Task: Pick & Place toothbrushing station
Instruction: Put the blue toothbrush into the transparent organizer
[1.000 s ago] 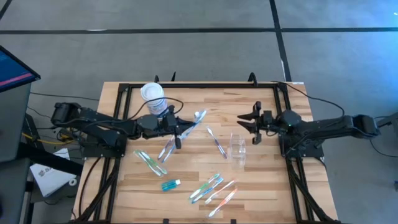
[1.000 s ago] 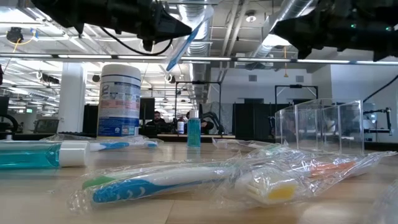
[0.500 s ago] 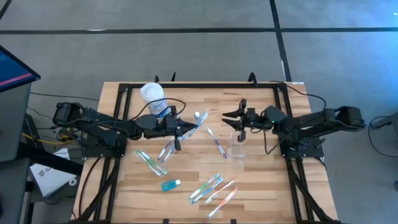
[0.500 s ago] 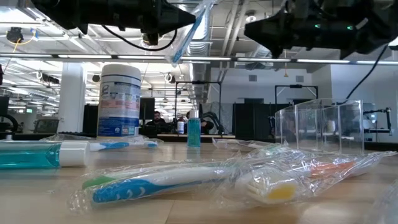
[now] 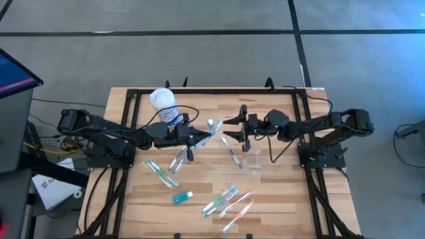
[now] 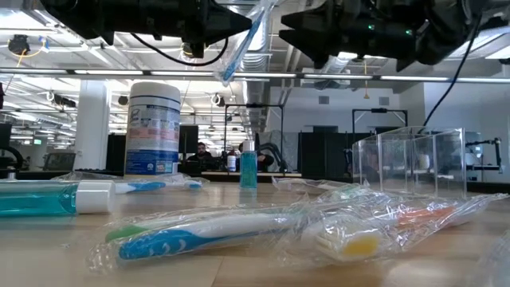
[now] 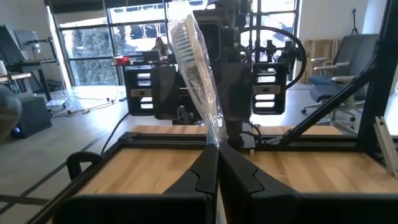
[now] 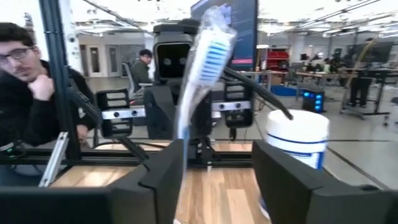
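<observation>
**While one wrapped toothbrush hangs mid-air, the rest lie loose on the table**

Because the held toothbrush (image 5: 207, 129) is sealed in a crinkly clear sleeve, it should handle as a light, stiff stick in a slippery skin. A grip on loose film alone could slide, so the firm handle under the wrap looks the best place to take hold. The bristle end is best left free.

That is how the left gripper (image 5: 196, 138) has it. Its jaws are closed on the lower handle, and the brush rises at a tilt above the middle of the table (image 5: 279, 199), head toward the right. The right gripper (image 5: 234, 127) hangs just right of the brush head with its jaws spread, facing it. I cannot tell whether it is touching the wrap yet.

The clear plastic cup (image 5: 253, 159) stands right of centre, near the right gripper. It is thin-walled, likely light and easy to tip or crush, so a gentle hold across its walls would suit.

Counted from above:
- **Toothbrushes:** one held and about nine lying down. Of those, one is beside the cup, roughly four are in the left-centre cluster, and four are toward the near edge. Overlapping wrappers make the total uncertain.
- **Teal tubes (image 5: 182, 196):** two, one at near left and one upright beyond the middle of the table.
- **Cup:** one.
- **White canister (image 5: 164, 101):** one, at far left.
</observation>
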`<action>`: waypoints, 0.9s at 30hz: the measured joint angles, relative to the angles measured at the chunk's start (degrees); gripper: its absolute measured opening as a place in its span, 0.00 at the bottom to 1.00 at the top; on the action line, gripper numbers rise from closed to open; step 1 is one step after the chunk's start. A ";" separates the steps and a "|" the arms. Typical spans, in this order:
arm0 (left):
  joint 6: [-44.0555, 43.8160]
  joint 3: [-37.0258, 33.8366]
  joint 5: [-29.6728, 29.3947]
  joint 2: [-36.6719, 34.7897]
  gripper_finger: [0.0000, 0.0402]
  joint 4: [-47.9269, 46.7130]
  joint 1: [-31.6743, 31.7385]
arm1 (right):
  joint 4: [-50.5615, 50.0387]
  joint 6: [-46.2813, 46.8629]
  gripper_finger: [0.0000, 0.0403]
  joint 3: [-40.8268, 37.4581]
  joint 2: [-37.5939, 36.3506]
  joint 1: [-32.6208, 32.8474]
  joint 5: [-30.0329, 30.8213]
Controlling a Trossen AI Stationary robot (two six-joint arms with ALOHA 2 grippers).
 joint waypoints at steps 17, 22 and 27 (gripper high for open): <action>0.50 0.00 -0.24 0.00 0.00 -0.26 -0.07 | 0.15 0.02 0.53 6.86 5.21 2.46 -1.05; 0.65 0.00 -0.22 0.00 0.00 -0.29 -0.07 | 0.05 0.46 0.51 7.40 5.17 2.62 -1.04; 0.65 0.00 -0.22 0.00 0.00 -0.31 -0.07 | 0.02 0.70 0.47 7.51 5.17 2.58 -1.02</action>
